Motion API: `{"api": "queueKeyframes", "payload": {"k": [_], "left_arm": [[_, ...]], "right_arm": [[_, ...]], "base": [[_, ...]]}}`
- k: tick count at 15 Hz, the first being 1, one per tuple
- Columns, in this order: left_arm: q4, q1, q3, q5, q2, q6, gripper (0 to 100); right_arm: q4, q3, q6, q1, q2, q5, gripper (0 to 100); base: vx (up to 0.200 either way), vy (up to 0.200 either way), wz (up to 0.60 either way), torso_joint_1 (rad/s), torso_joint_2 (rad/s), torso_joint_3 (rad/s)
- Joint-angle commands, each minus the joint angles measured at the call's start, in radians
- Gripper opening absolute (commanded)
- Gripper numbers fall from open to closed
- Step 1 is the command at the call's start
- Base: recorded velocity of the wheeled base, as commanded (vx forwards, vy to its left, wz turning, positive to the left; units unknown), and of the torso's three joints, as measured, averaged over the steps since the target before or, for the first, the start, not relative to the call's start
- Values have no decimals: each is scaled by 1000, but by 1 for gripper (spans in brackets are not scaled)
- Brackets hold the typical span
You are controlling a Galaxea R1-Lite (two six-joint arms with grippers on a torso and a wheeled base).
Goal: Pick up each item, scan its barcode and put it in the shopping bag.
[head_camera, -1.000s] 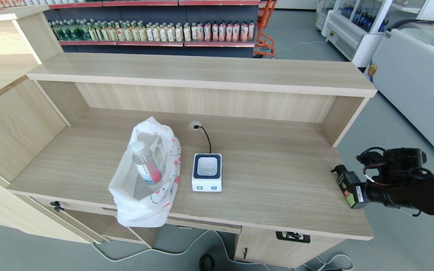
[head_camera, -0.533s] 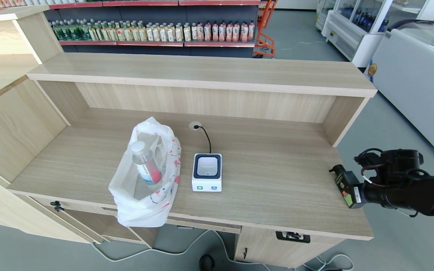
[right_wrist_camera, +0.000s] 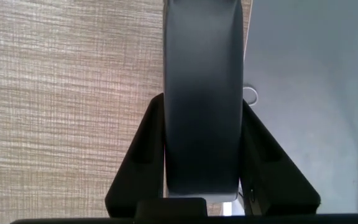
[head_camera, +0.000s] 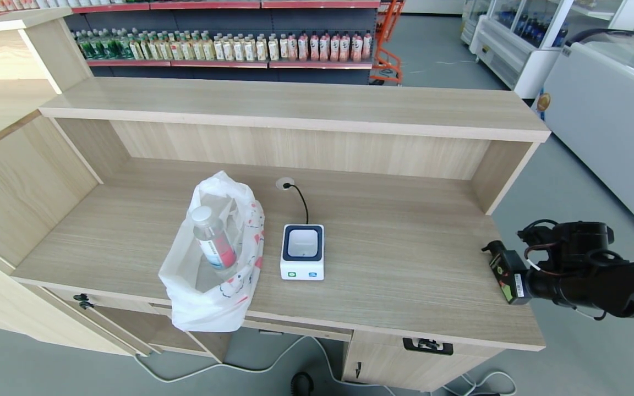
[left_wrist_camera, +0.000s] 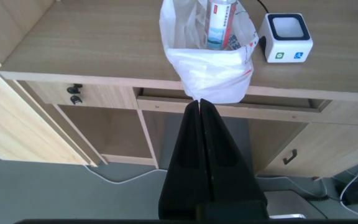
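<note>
Right gripper (head_camera: 519, 279): two broad black fingers (right_wrist_camera: 143, 163) pinch the dark item, one on each side of it, above the right end of the counter (head_camera: 405, 247)
Dark item (head_camera: 503, 270): smooth matt grey body, rounded where it juts past the fingertips (right_wrist_camera: 204, 74); one flat face carries a green and red label with a white strip; whether it touches the wood cannot be told
Left gripper (left_wrist_camera: 201, 106): slim black wedge-shaped fingers pressed together with nothing between them, high in front of the counter's front edge
Shopping bag (head_camera: 207, 297): thin, crinkled white plastic with red print, just beyond the left fingertips (left_wrist_camera: 210, 71), standing open and slumping over the front edge
Bottle (head_camera: 213, 239): clear plastic cylinder with a pale cap and a red label, leaning inside the bag (left_wrist_camera: 219, 25)
Scanner (head_camera: 302, 251): white box with rounded corners and a dark-framed square window on top, just beside the bag, well apart from the right fingers
Cable (head_camera: 300, 201): thin and black, running from the scanner's back to a round hole in the counter
Counter: pale wood-grain surface, finely streaked
</note>
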Motion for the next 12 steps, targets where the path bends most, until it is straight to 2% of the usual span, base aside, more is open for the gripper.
{"api": "queueKeyframes", "payload": {"k": [1, 8, 12], "left_arm": [[0, 0, 0, 0, 0, 0, 0], [0, 0, 0, 0, 0, 0, 0], [0, 0, 0, 0, 0, 0, 0]], "right_arm": [[-4, 1, 4, 2, 19, 0, 0], [-56, -12, 0, 30, 25, 0, 0], [-86, -5, -184, 32, -160, -8, 0]], "base": [[0, 0, 0, 0, 0, 0], [0, 0, 0, 0, 0, 0], [0, 0, 0, 0, 0, 0]]}}
